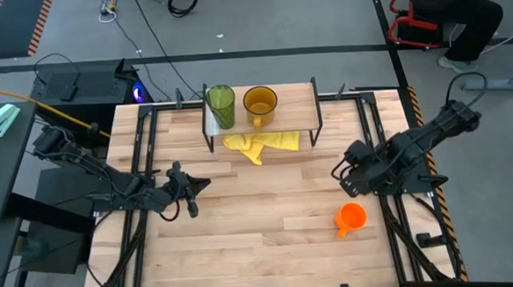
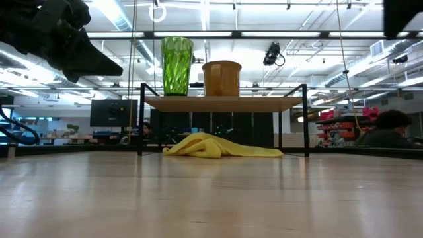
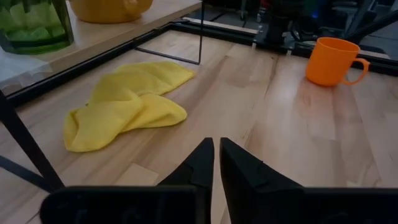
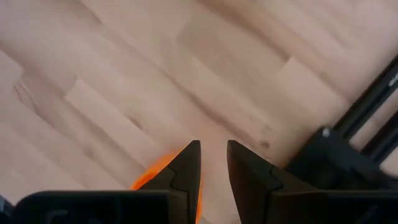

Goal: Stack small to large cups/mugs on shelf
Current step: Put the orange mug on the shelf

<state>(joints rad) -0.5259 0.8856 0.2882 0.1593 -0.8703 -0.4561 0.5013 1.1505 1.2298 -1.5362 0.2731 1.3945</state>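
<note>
my right gripper (image 4: 213,163) hangs with its fingers a little apart and nothing between them, above the table (image 1: 271,248) just beside the orange mug (image 1: 350,218), which stands upright near my right edge. my left gripper (image 3: 216,163) is nearly closed and empty, waiting over the left side. the tumbler (image 1: 220,106) and amber mug (image 1: 260,102) already stand on the shelf (image 1: 303,101), so i judge the orange mug is the step in hand: come down over its rim, close, carry it to the shelf. a yellow cloth (image 1: 264,144) lies under the shelf front, out of that path i think.
</note>
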